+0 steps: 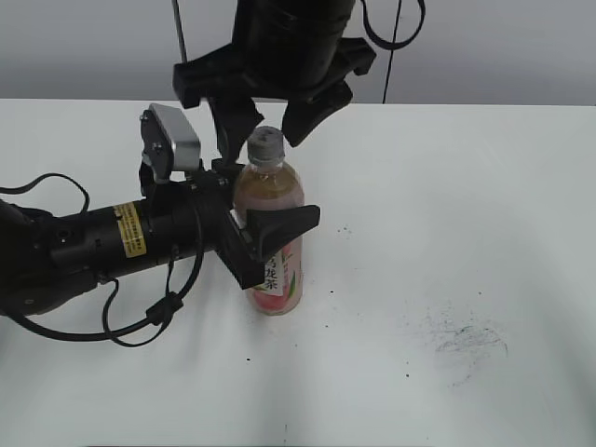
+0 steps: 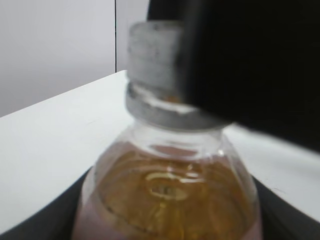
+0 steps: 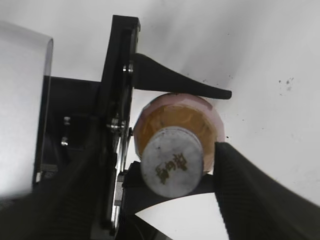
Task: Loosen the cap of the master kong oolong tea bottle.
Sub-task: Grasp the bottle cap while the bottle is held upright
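Black and horizontal, the left gripper [image 1: 265,244] reaches in from the left edge of the exterior view and is clamped around the body of the slim clear plastic bottle of amber tea with a pink-and-white label [image 1: 272,237]. One finger presses the near side of the label and the other sits behind it. This hold is probably there to keep the bottle upright and stop it turning while the top is worked.

Directly above that clamp, the small round light-grey ribbed screw cap [image 1: 264,144] sits on the neck. The right gripper [image 1: 270,126] hangs over it from above, jaws spread to either side. In the right wrist view one black finger [image 3: 250,185] lies clear of the cap's rim. The opposite finger is clear of it too, so the cap is not gripped, only straddled.

The white table [image 1: 447,279] carries the bottle. The bottle's middle is partly hidden by the left fingers. The left wrist view is blurred, with a dark mass covering its right half.
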